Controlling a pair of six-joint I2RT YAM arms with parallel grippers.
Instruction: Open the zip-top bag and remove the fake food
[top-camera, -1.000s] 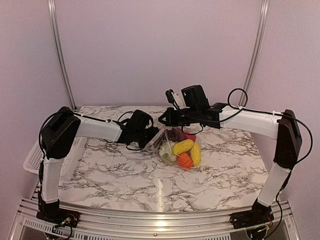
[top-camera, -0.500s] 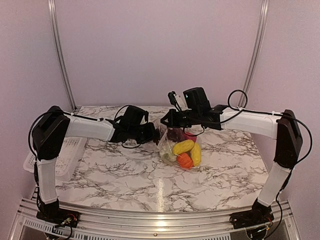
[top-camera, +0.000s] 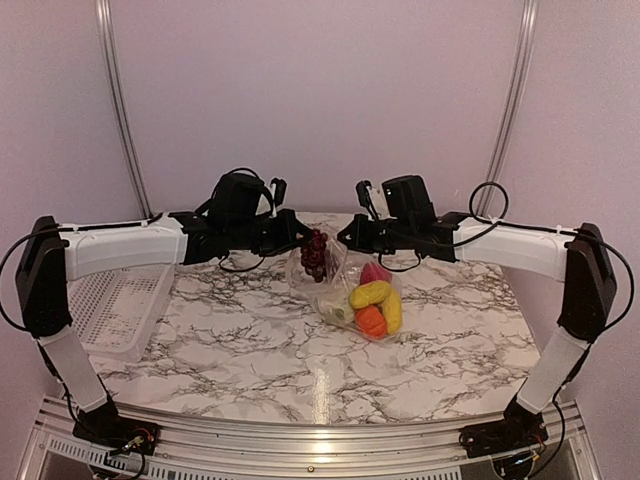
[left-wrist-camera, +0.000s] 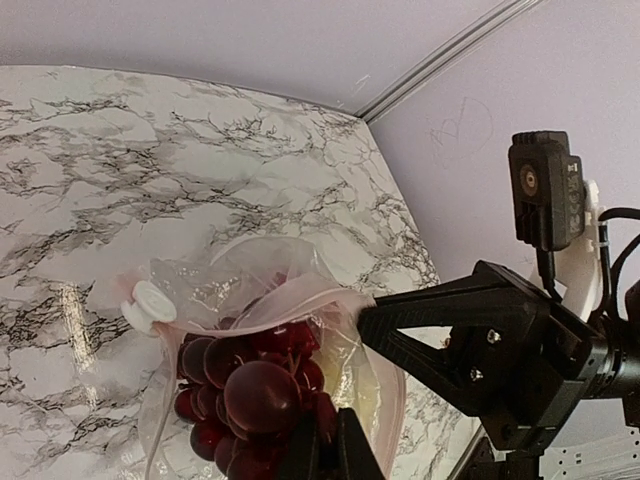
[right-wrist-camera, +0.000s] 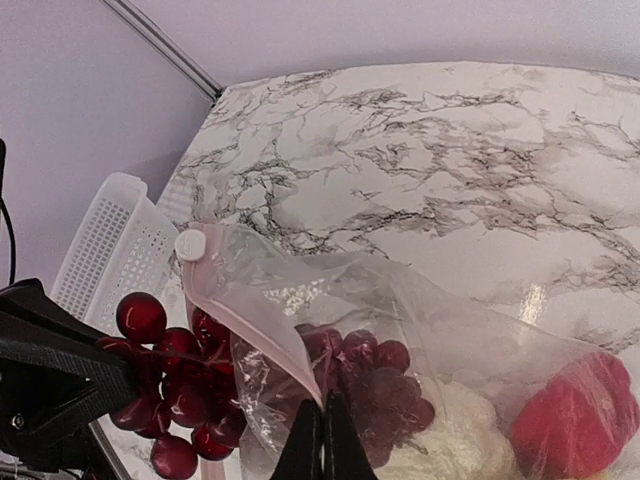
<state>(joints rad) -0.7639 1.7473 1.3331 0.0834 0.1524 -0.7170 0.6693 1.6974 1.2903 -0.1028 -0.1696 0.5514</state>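
Note:
The clear zip-top bag (top-camera: 340, 285) stands on the marble table with its mouth pulled open. My right gripper (right-wrist-camera: 320, 405) is shut on the bag's pink zip edge (right-wrist-camera: 262, 325), away from the white slider (right-wrist-camera: 190, 243). My left gripper (left-wrist-camera: 325, 440) is shut on the stem of the dark red grapes (left-wrist-camera: 250, 390), which hang at the bag's mouth (top-camera: 315, 255); part of the bunch shows through the plastic. Other fake food lies inside: white cauliflower (right-wrist-camera: 450, 440), a pink-red piece (right-wrist-camera: 575, 420), yellow pieces (top-camera: 368, 294) and an orange fruit (top-camera: 370, 320).
A white lattice basket (top-camera: 115, 305) sits at the table's left edge, below my left arm. Both arms reach in from the sides and meet over the back middle of the table. The wall stands close behind.
My left gripper closed on the grapes inside the bag's mouth, then rose and drew back to the left, lifting the bunch. The right gripper kept its hold and stayed at about the same height.

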